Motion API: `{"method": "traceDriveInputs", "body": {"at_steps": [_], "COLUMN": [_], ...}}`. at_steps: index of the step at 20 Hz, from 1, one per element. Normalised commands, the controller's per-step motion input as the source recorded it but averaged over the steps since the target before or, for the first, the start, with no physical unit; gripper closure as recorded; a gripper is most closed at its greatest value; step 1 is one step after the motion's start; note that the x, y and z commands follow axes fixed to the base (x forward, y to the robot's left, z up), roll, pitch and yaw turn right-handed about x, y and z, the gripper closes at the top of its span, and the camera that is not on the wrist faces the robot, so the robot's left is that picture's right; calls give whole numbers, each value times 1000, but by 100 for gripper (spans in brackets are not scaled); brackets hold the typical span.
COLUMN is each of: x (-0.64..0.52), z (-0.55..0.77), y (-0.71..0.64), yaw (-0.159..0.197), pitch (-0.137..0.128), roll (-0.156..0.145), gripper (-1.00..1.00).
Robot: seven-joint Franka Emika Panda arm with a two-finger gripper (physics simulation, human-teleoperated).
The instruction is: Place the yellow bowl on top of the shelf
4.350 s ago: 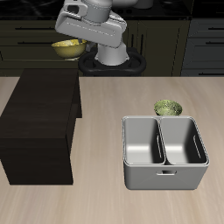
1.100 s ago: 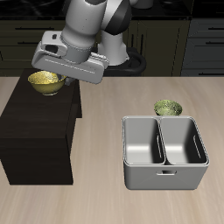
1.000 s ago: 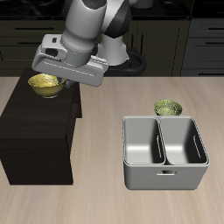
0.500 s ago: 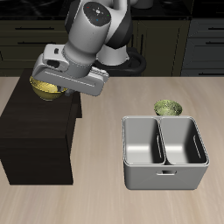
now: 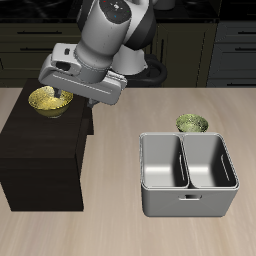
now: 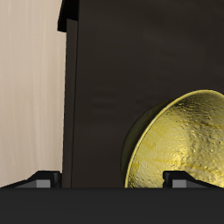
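The yellow bowl [image 5: 46, 102] sits upright on the flat top of the dark brown shelf [image 5: 42, 145], near its back edge. My gripper [image 5: 63, 96] hangs just above and beside the bowl, tilted, its fingers spread wide with the bowl's rim still between them. In the wrist view the bowl [image 6: 182, 140] rests on the shelf top [image 6: 101, 87], off to one side of my gripper [image 6: 112, 181]. Both fingertips [image 6: 44, 180] show far apart.
A grey metal two-compartment bin [image 5: 187, 172] stands on the table beside the shelf. A small olive-green bowl [image 5: 192, 124] sits just behind the bin. The robot's base [image 5: 135, 70] is at the table's back edge.
The gripper carried the bowl from high behind the shelf down onto its top. In the last half second the fingers opened and the hand lifted slightly, leaving the bowl resting there.
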Motion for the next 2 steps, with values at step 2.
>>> {"method": "traceDriveInputs", "body": {"at_steps": [2], "x": [-165], "z": [172], "y": [157], "yaw": [6], "pitch": [-51], "roll": [63], "gripper": [-100]}}
